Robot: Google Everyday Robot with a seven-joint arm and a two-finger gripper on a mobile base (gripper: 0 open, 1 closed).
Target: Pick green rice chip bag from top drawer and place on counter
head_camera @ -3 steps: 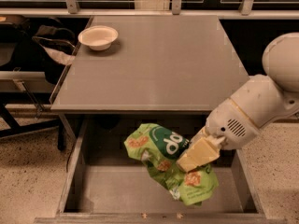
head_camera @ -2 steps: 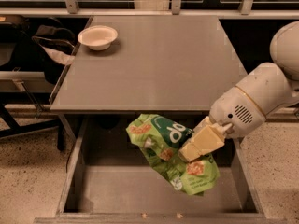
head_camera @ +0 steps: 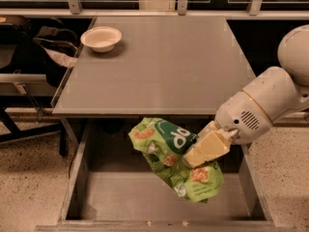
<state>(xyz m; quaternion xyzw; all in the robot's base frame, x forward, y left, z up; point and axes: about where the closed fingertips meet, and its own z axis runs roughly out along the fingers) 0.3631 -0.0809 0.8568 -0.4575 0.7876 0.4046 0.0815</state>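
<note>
Your hand (head_camera: 194, 157) is over the open drawer (head_camera: 120, 199), toward its right half and just in front of the near edge of the surface (head_camera: 164, 66). Its tan fingers (head_camera: 208, 148) are pinching the green chip bag (head_camera: 161, 141), clamped on the crinkled foil at the bag's right side.

The bag hangs at a slant. Its upper part, with the dark green round logo and white letters, lies close under the edge of the surface. Its lower part, with an orange chip picture, droops toward the front right of the drawer. You cannot tell whether that low end touches the drawer bottom. None of the bag is on the surface.

The white arm (head_camera: 270, 100) reaches in from the right, crossing above the drawer's right wall.

A pale bowl (head_camera: 101, 37) stands upright at the far left corner of the surface, well apart from the bag. Speckled floor (head_camera: 29, 178) shows on either side of the drawer.
</note>
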